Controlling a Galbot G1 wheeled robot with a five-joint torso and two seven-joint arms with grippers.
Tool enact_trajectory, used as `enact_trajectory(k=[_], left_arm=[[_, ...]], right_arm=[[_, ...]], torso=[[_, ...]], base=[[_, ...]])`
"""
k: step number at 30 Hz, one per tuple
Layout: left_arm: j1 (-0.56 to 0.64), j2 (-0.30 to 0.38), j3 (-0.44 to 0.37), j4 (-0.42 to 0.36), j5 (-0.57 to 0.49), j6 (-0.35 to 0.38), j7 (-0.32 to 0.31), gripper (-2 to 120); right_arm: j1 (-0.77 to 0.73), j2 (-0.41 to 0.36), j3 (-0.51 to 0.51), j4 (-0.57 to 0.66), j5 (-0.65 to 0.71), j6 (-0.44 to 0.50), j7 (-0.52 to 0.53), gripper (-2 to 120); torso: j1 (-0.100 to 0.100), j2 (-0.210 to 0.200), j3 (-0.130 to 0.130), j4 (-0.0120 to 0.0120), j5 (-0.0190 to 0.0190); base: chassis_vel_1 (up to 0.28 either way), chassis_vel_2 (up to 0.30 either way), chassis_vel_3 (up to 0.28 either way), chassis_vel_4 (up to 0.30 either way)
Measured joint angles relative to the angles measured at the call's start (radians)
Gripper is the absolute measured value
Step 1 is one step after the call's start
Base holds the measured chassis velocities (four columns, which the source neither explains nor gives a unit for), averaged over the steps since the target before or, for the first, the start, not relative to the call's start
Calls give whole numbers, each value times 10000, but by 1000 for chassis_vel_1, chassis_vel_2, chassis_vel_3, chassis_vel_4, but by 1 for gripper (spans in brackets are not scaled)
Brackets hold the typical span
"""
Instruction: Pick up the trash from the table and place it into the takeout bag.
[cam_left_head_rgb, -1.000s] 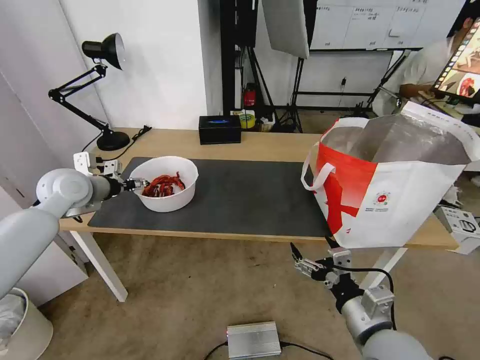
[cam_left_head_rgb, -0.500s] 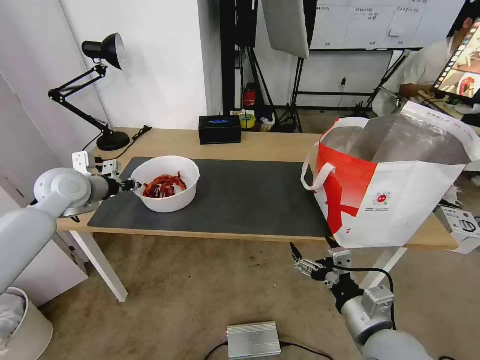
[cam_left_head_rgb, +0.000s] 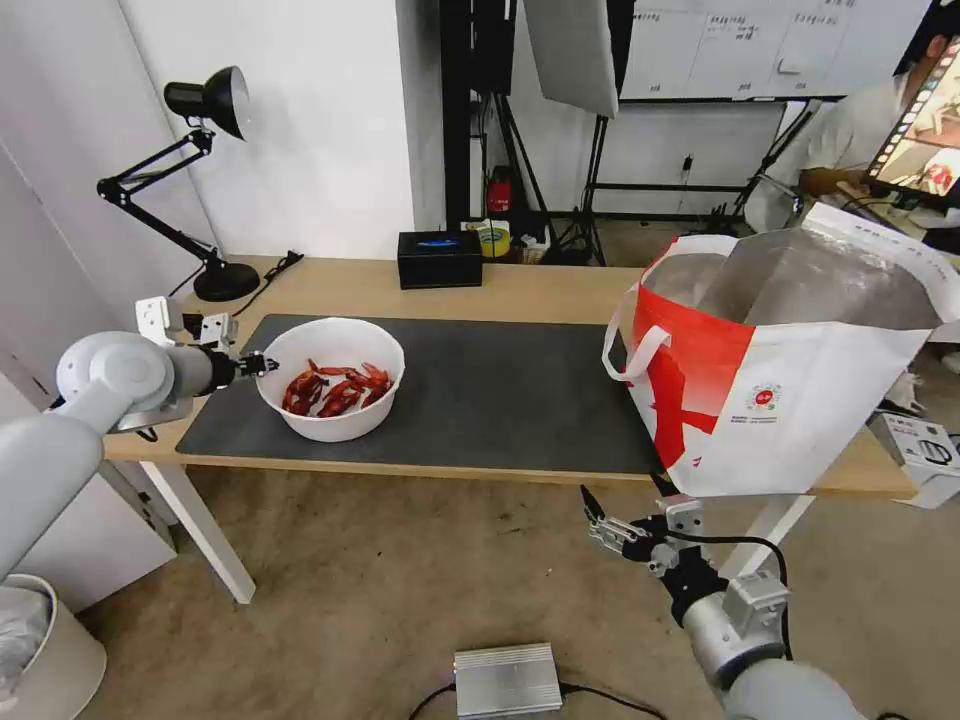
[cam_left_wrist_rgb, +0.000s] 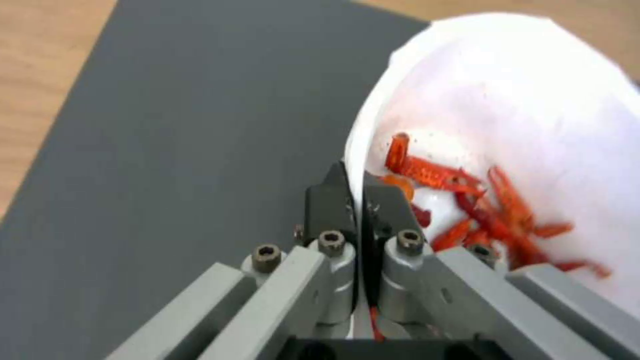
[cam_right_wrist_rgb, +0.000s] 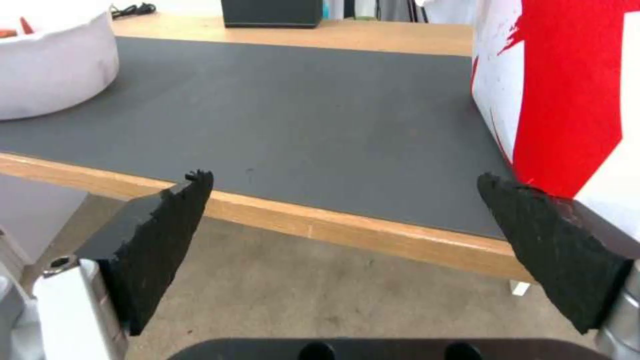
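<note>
One white bowl (cam_left_head_rgb: 332, 392) gripped at its rim by left pincer (cam_left_head_rgb: 262, 365); right pincer (cam_left_head_rgb: 597, 517) released.

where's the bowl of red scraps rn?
In the head view the white bowl sits at the left end of the dark grey mat, its left rim pinched by the left gripper, far from the takeout bag.

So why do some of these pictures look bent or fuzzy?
Head view: wide lens, so the table edge and wall lines bow. Left wrist view: the left gripper, shut on the white bowl rim, looks soft, and the bowl is washed out by glare. Right wrist view: the open right gripper sits close, its pads dark and soft-edged.
</note>
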Motion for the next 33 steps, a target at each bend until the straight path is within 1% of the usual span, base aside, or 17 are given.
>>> enact_trajectory(k=[7,9,14,17,22,26,30,32,33], left_arm=[[-165,-138,-101,-488,-301,1,-79,0],[-341,-247,-117,-853,-580,2,-285,0],[-733,-337,-89,-1170,-866,3,-457,0],[-1237,-370,114,-1398,-1147,3,-573,0],[-1593,-482,276,-1595,-1442,3,-752,0],[-1994,-788,570,-1774,-1686,-97,-900,0],[-2139,-978,726,-1821,-1710,-120,-970,0],[-2247,-1134,841,-1826,-1712,-135,-1033,0],[-2352,-1328,951,-1813,-1713,-152,-1085,0]], right_arm=[[0,0,0,0,0,0,0,100],[0,0,0,0,0,0,0,100],[0,0,0,0,0,0,0,100],[0,0,0,-1,0,0,0,100],[0,0,0,0,0,0,0,100],[0,0,0,0,0,0,0,100],[0,0,1,0,0,0,0,100],[0,0,0,0,0,0,0,100],[0,0,0,0,0,0,0,100]], torso=[[0,0,0,0,0],[0,0,0,-1,0],[0,0,0,-1,1],[0,0,0,-1,1],[0,0,0,0,2],[0,0,0,0,2],[0,0,0,-1,2],[0,0,0,-1,0],[0,0,0,0,1]], base=[[0,0,0,0],[0,0,0,0],[0,0,0,0],[0,0,0,0],[0,0,0,0],[0,0,0,0],[0,0,0,0],[0,0,0,0],[0,0,0,0]])
